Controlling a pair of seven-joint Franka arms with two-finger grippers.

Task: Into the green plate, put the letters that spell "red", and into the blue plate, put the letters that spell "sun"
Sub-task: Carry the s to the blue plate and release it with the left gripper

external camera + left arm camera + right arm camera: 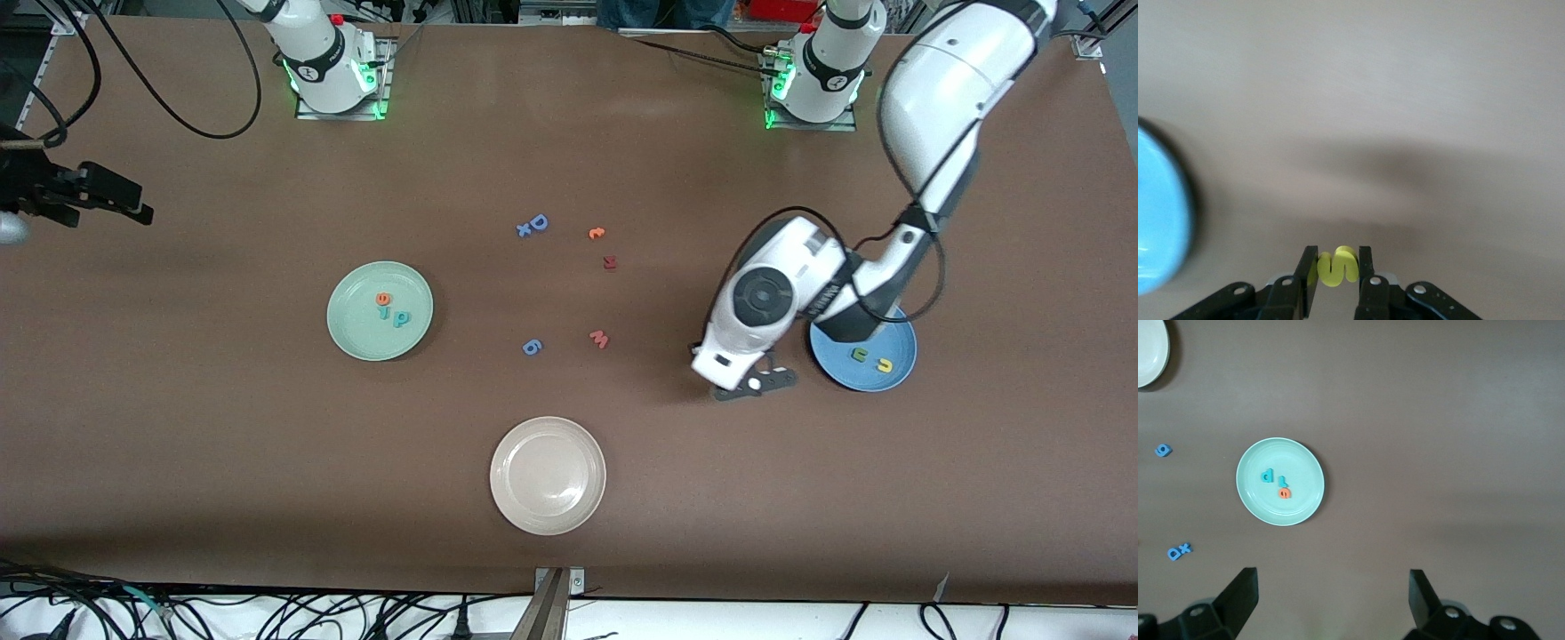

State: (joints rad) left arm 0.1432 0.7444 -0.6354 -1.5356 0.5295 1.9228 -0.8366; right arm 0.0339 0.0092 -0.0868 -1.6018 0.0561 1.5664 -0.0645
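The tabletop (178, 427) carries three plates. The green plate (380, 310) already holds the orange e, teal r and teal d (402, 318) — "red" looks finished. The blue plate (862, 351) holds the olive n (860, 355) and yellow u (884, 364), its rim partly hidden under the left arm. The left tool (1338, 267), just beside that plate, is clamped on the yellow s (1338, 265), likely bound for it. The right tool (1331, 593) waits with jaws apart, high over the right arm's end of the tabletop.
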